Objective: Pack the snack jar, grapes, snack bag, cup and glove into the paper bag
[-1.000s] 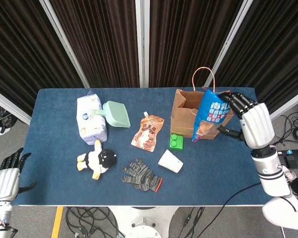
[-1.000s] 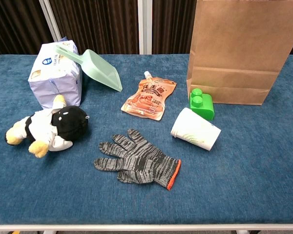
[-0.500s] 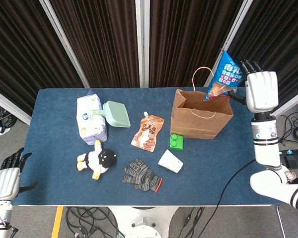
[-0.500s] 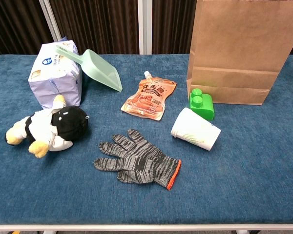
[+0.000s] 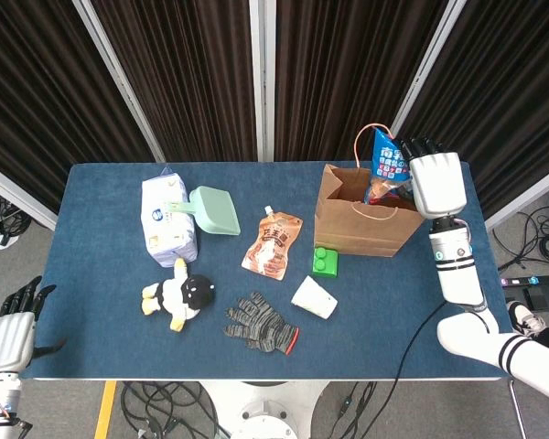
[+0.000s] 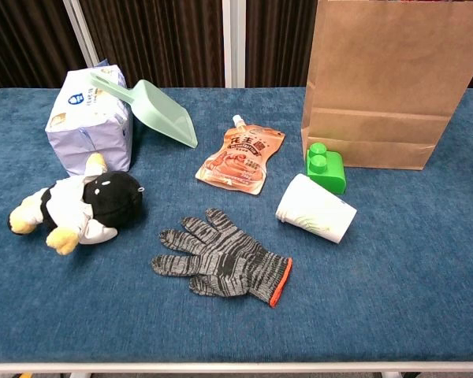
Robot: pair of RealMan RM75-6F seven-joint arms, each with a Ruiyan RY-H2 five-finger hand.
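— What can't you make out from here?

— The inside of the paper bag (image 5: 364, 218); the chest view cuts off its top, so neither hand shows there. The lower end of the snack bag (image 5: 385, 161) is hidden behind the bag's rim, and I can't tell how deep it sits. The left hand (image 5: 11, 331) is down at the near left corner, off the table (image 5: 101, 347), fingers apart, holding nothing.

— And the snack bag itself?

— Blue, glossy, with a red-and-white print — upright, its top sticking out of the paper bag's far right corner beside the handle. The right hand (image 5: 433, 180) grips it from the right.

— Different from a moment ago?

— Yes. Half a second back the hand held it a little higher and farther to the right; now it has come down into the opening. Everything else is where it was: glove (image 6: 223, 258) near the front edge, cup (image 6: 315, 208) on its side by the green block (image 6: 325, 167), orange pouch (image 6: 241, 159) at the centre, plush toy (image 6: 77, 203), scoop (image 6: 158, 110) and tissue pack (image 6: 90, 124) on the left.
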